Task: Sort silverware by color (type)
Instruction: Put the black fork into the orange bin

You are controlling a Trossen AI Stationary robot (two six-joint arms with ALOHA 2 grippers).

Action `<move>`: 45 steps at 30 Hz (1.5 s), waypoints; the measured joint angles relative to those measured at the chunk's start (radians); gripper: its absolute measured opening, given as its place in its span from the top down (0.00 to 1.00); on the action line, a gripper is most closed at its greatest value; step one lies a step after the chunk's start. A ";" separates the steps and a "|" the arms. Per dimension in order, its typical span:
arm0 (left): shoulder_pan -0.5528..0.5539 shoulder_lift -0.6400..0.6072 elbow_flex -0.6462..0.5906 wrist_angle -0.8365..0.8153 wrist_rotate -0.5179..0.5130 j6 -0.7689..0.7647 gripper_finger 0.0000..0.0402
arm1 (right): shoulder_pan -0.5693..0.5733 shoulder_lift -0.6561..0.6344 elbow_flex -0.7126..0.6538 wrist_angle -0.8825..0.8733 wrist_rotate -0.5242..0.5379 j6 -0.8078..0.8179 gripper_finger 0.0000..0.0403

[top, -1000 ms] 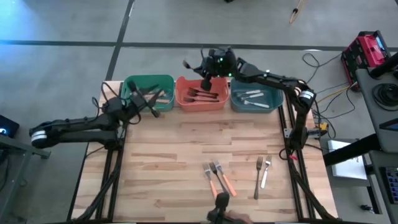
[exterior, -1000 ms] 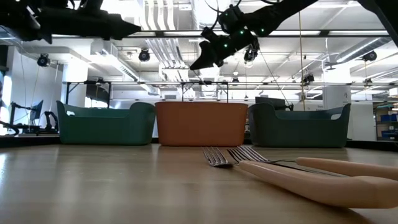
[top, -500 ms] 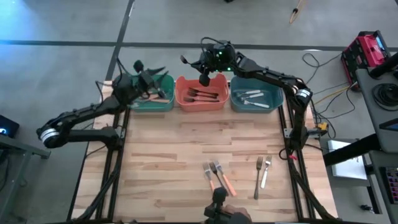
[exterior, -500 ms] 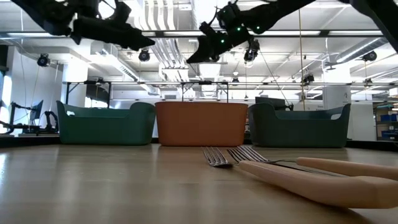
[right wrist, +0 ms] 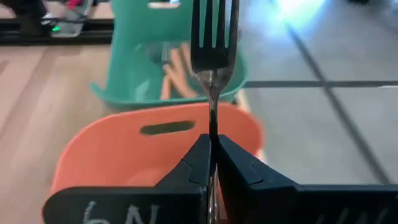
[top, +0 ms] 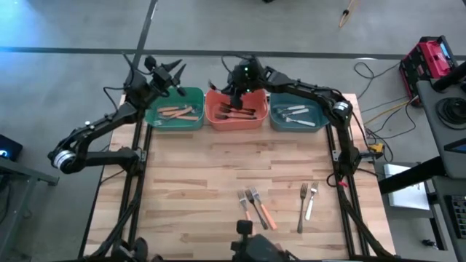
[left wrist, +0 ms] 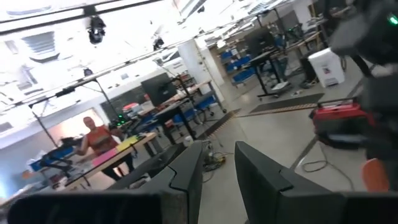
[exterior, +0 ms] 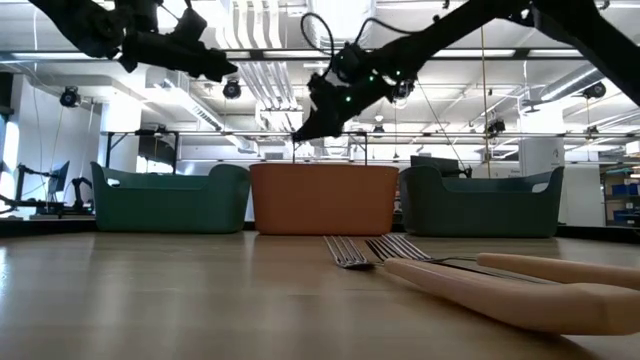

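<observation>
Two fingers of my right gripper pinch a fork by its thin neck; its handle is hidden behind them. It hangs above the orange bin. My left gripper is up over the green bin, its fingers a little apart and holding nothing. Five more forks lie on the table, and their handles are easy to tell apart.

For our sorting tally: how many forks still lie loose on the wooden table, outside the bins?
5: two orange-handled forks and a dark one lie side by side near the front edge, and a dark fork and a white-handled one lie just to their right.
</observation>
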 joint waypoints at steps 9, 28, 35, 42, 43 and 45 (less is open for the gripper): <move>0.054 0.000 0.004 0.004 0.000 0.026 0.81 | -0.003 0.067 -0.001 -0.172 0.003 -0.076 0.98; 0.066 0.000 0.002 -0.012 0.008 -0.038 0.81 | -0.016 0.124 0.000 -0.292 0.135 -0.126 0.98; 0.066 0.000 0.001 -0.031 0.011 -0.085 0.81 | -0.015 0.126 -0.001 -0.292 0.136 -0.124 0.98; 0.066 0.000 0.001 -0.060 0.012 -0.124 0.81 | -0.015 0.126 -0.001 -0.291 0.136 -0.125 0.98; 0.066 0.000 0.001 -0.067 0.012 -0.128 0.81 | -0.015 0.126 -0.001 -0.291 0.136 -0.125 0.98; 0.066 0.000 0.001 -0.078 0.012 -0.148 0.81 | -0.015 0.126 -0.001 -0.291 0.136 -0.125 0.98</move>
